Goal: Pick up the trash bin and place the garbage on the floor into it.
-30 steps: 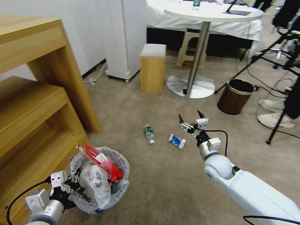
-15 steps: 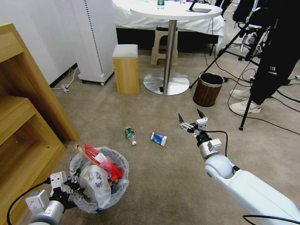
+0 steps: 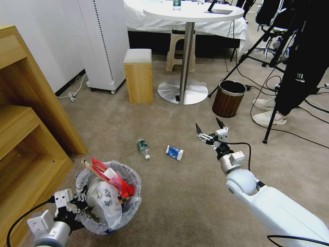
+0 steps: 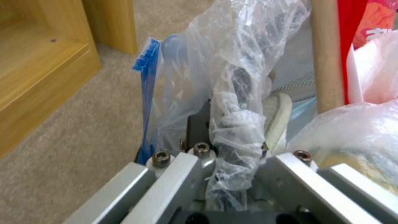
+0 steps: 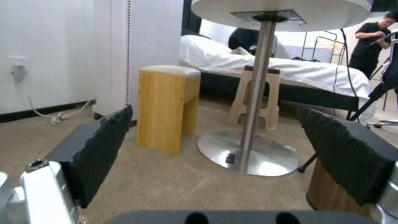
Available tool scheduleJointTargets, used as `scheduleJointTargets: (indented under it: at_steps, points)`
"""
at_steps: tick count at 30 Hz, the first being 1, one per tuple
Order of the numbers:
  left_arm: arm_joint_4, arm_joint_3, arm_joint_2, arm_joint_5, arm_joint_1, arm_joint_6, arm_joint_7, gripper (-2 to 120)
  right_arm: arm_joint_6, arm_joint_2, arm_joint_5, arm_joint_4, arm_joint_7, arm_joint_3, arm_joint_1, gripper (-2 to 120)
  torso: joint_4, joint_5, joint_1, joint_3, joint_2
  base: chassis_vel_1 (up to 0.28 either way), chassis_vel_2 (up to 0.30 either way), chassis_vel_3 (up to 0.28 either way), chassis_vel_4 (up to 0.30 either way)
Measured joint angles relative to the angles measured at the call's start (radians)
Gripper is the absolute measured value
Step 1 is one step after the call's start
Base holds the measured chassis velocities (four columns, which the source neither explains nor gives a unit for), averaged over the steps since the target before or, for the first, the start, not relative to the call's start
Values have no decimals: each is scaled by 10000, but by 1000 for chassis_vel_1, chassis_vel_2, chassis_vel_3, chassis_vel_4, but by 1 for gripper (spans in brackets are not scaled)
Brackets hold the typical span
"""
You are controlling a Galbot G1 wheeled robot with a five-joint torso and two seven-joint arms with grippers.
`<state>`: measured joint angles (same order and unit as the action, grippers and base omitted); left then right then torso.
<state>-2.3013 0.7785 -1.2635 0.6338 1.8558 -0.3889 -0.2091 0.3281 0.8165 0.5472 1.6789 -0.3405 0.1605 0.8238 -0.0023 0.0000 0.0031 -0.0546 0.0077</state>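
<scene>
A: What is nearest to the robot?

B: The left end effector (image 3: 77,204), low at the left. Its fingers are clamped on the rim of the trash bin (image 3: 109,219), pinching the translucent liner bag (image 4: 232,102). The bin is next to the wooden shelf unit (image 3: 31,137) and already full: a wooden stick (image 3: 92,168), red wrappers (image 3: 118,178) and a white plastic bag (image 3: 102,199) stand out of it.

A: And the right arm?

B: The right end effector (image 3: 209,129) hangs above the beige carpet (image 3: 171,206), with its two black fingers (image 5: 99,146) wide apart and nothing between them.

A: Is garbage left on the floor?

B: Yes. A small bottle (image 3: 143,148) with a green label and a white-blue packet (image 3: 174,152) lie on the carpet just beside each other, between the bin and the right end effector, a little farther away.

A: What is behind?

B: A brown wood-grain bin (image 3: 228,98), a wooden stool (image 3: 138,75), and a round white table (image 3: 193,13) on a metal pole.
</scene>
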Motion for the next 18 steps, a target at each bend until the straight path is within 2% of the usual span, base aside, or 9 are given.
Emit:
scheduleJointTargets:
  at_steps: [18]
  points:
    - [-138, 114, 46, 13, 92, 24, 26, 0, -9, -29, -33, 12, 87, -40, 98, 100, 0, -1, 1, -1, -1, -129, 128, 124, -123]
